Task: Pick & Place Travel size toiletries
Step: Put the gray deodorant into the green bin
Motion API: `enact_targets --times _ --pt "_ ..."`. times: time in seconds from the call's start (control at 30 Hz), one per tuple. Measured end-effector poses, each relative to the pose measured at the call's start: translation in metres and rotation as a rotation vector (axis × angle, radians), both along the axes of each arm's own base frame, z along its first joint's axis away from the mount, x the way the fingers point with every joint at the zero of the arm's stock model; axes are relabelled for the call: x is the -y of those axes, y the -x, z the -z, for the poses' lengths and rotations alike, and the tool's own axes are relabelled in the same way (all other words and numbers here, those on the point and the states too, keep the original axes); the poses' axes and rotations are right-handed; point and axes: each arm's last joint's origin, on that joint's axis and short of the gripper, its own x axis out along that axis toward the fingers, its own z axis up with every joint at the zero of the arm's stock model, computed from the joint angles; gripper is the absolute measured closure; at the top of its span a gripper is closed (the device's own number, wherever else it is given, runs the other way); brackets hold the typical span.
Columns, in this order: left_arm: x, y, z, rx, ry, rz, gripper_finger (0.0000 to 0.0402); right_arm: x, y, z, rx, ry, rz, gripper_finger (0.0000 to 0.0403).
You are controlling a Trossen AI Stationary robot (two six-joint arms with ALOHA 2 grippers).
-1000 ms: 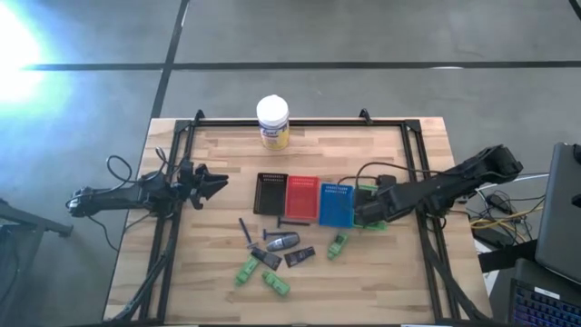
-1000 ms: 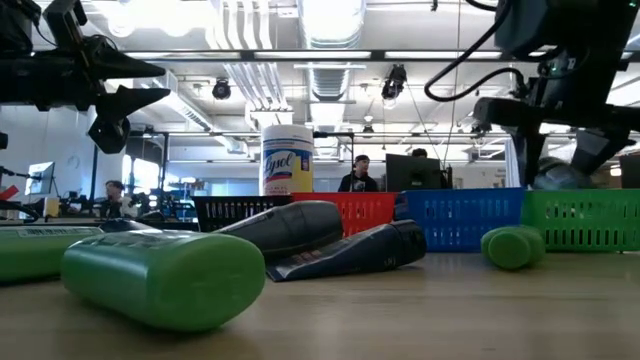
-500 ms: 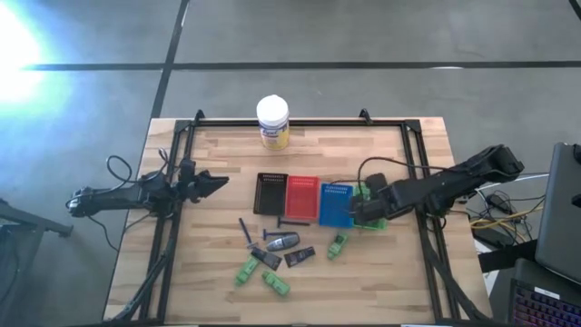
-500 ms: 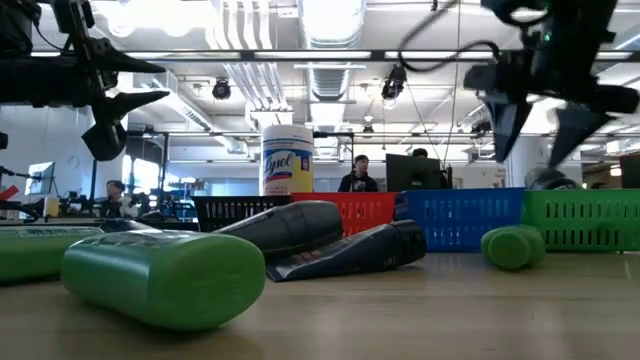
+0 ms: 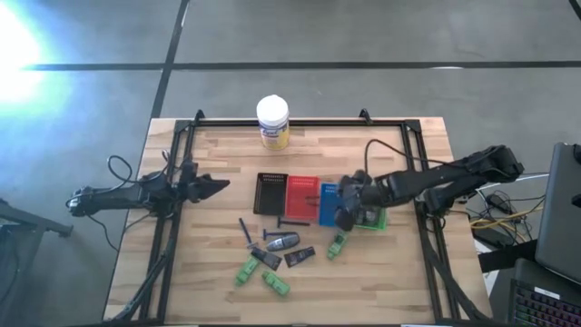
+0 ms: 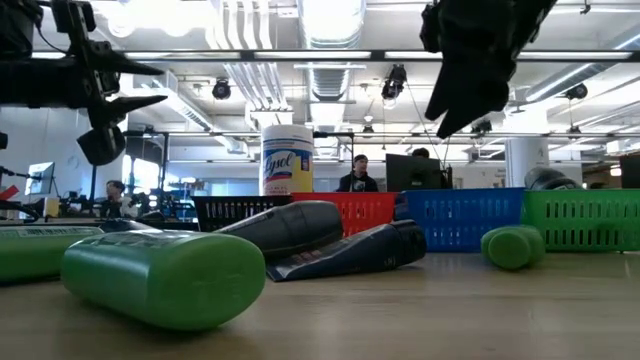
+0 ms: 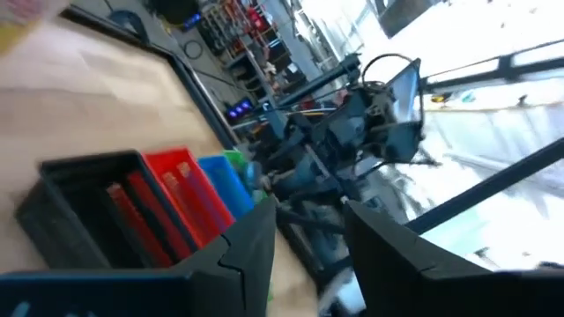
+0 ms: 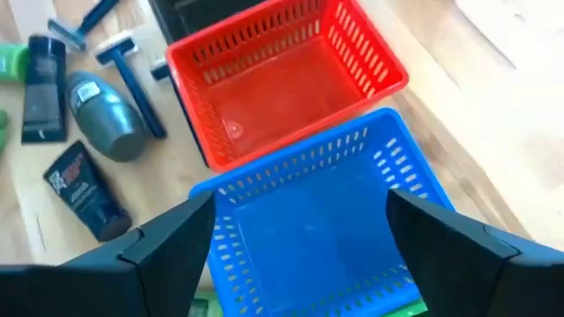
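The toiletries lie loose on the table's near middle: green tubes [image 5: 247, 270] [image 5: 275, 282] [image 5: 338, 245], a grey mini bottle [image 5: 283, 242], navy packets [image 5: 300, 258] [image 5: 268, 259] and thin dark sticks [image 5: 245, 232] [image 5: 290, 223]. My right gripper [image 5: 345, 205] hangs open and empty above the blue tray [image 8: 317, 220], and its own view [image 8: 300, 207] also shows the grey bottle [image 8: 106, 123] and a packet [image 8: 84, 189]. A grey rounded item [image 6: 545, 178] shows above the green tray's wall. My left gripper [image 5: 214, 186] is open in the air at the table's left [image 7: 308, 224].
Black [image 5: 269, 193], red [image 5: 301, 195], blue [image 5: 329, 202] and green [image 5: 374, 219] trays stand in a row mid-table. The white-capped yellow jar [image 5: 272, 122] stands at the far edge. A black frame [image 5: 413, 182] runs round the table. People sit in the room behind [image 6: 357, 175].
My right gripper has risen from the green tray and swung toward the table's left, and now hangs over the blue tray. The loose toiletries have stayed where they were.
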Motion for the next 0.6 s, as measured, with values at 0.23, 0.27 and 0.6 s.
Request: enact_targets --times 0.23,0.27,0.6 --pt "0.000 0.000 -0.007 0.070 0.030 0.014 0.0259 -0.005 -0.015 -0.004 -0.030 -0.031 -0.214 0.0103" --pt "0.001 0.000 -0.007 0.074 0.042 0.025 0.0259 -0.007 -0.018 -0.001 -0.050 -0.030 -0.252 0.0105" --pt "0.006 -0.006 -0.015 -0.030 0.065 0.161 0.0259 -0.014 -0.053 0.004 -0.199 -0.011 -0.306 0.0095"
